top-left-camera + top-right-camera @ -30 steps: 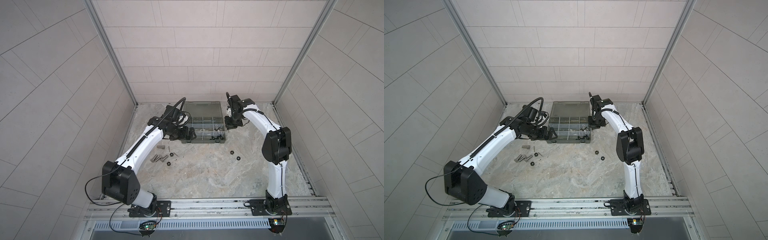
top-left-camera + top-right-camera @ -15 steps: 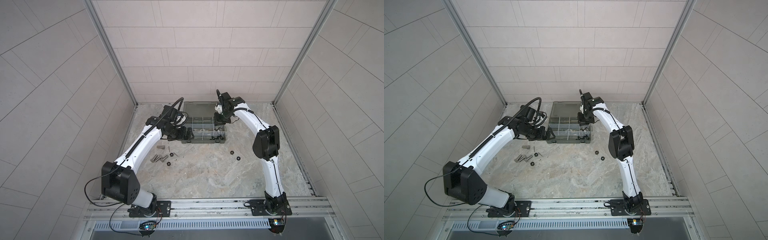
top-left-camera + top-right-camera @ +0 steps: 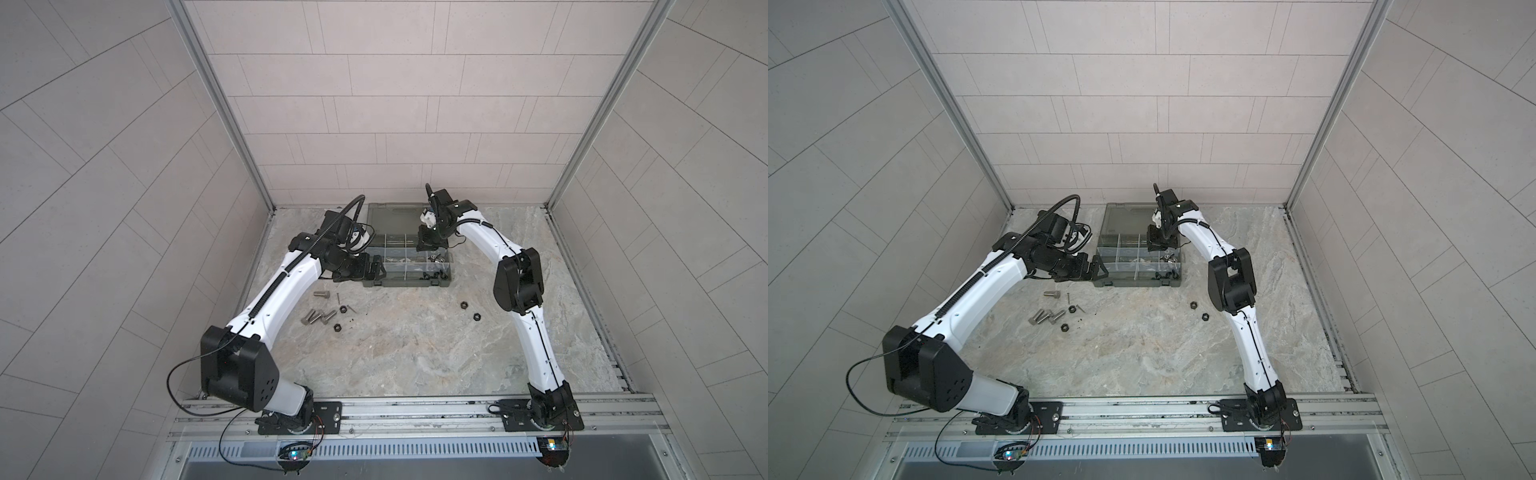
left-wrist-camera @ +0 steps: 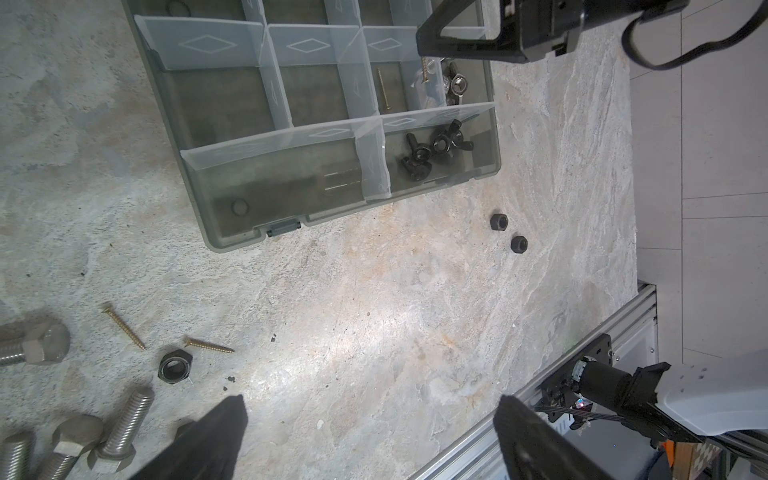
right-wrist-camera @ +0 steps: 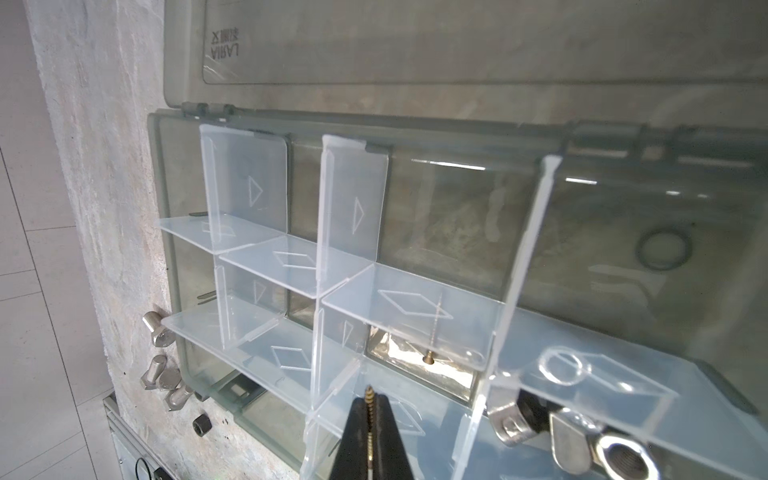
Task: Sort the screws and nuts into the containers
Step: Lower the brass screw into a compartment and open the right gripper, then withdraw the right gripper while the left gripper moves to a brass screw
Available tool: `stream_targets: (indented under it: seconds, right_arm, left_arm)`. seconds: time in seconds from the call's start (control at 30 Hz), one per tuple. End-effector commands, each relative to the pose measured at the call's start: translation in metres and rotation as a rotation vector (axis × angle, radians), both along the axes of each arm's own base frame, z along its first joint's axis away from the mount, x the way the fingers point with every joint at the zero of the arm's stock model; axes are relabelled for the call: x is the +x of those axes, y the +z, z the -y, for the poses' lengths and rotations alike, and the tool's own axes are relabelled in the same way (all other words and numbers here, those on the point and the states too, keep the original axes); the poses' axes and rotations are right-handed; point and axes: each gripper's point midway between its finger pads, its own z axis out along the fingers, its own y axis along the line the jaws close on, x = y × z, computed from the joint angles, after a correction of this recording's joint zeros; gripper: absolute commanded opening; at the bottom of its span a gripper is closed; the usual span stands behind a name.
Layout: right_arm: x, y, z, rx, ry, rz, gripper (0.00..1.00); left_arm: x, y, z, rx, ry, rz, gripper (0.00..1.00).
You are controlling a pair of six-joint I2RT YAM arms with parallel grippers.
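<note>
The sort is partly done, by my reading; the organizer case lies open at the upper middle of both top views, its lid flat behind it, and only a few of its compartments hold anything; a cluster of black wing nuts sits in the cell at the case's lower right corner as the top views frame it, silver wing nuts fill the cell just behind that one, and one thin brass screw lies alone in the cell next to those; the other cells look empty. Out on the table are four silver hex bolts and two loose thin screws, left of centre in a top view, and four black hex nuts, two among the bolts and two well apart to the right, below the case; so no bolt or hex nut is sorted yet and most of the work remains. The right gripper has its jaws pinched together on a second brass screw, whose threaded tip pokes out past the fingertips; it hangs over the right end of the case, near the cell with the lone screw, though which cell lies directly beneath I cannot tell. The left gripper hovers just beside the case's left end, jaws spread wide with nothing between them, above bare table with the bolts near.
</note>
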Motion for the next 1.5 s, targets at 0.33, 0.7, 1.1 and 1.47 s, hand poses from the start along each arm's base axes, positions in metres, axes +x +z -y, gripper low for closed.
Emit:
stream_targets:
  seconds: [0.33, 0.7, 1.1, 1.47]
  right_arm:
    - [0.003, -0.019, -0.004, -0.006, 0.002, -0.022, 0.00]
    - [0.000, 0.008, 0.001, -0.023, 0.037, 0.041, 0.32]
    - [-0.051, 0.084, 0.027, -0.086, 0.124, 0.122, 0.39]
    - [-0.155, 0.080, 0.058, -0.249, 0.231, 0.092, 0.76]
  left_arm:
    - [-0.004, 0.001, -0.008, 0.013, 0.005, -0.005, 1.00]
    - [-0.003, -0.001, -0.010, 0.022, 0.011, -0.011, 1.00]
    - [-0.014, -0.024, -0.023, 0.068, 0.064, -0.051, 1.00]
    - [-0.021, -0.057, -0.043, 0.146, 0.195, -0.106, 0.97]
